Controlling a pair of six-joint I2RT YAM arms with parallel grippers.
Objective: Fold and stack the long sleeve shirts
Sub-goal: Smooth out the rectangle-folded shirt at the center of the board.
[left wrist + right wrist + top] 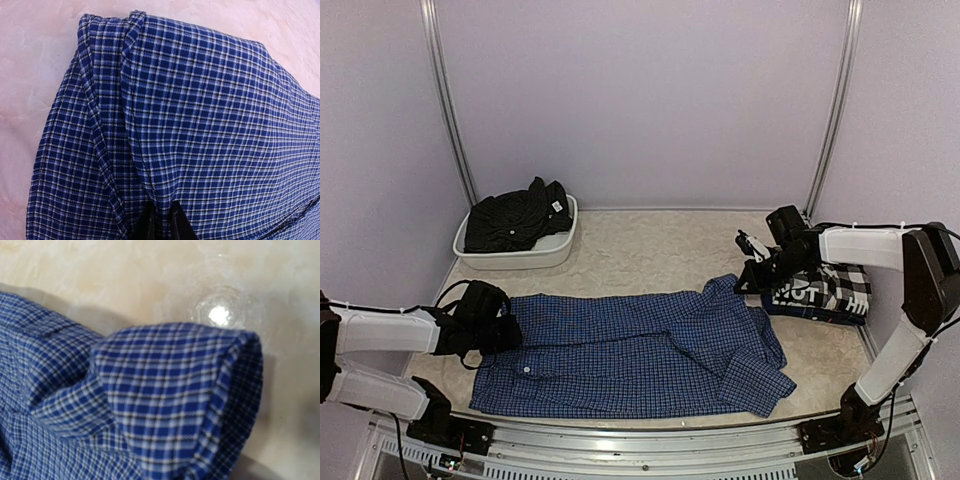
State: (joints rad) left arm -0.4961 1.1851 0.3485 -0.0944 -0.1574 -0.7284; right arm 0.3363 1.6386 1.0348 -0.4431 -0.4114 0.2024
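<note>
The table has a pale beige marbled surface, and three items rest directly on it.

1. Blue check shirt: spread flat across the near half, from 8 o'clock to 4 o'clock. Its right end is bunched, and one fold reaches up toward 2 o'clock.
2. White basin: located at 10 o'clock near the back wall, well apart from the blue check shirt.
3. Black-and-white check shirt: folded with white lettering on top, at 3 o'clock, just beside the blue check shirt's right end. Contact cannot be confirmed.

Wrist views show blue cloth lying on the bare surface.
</note>
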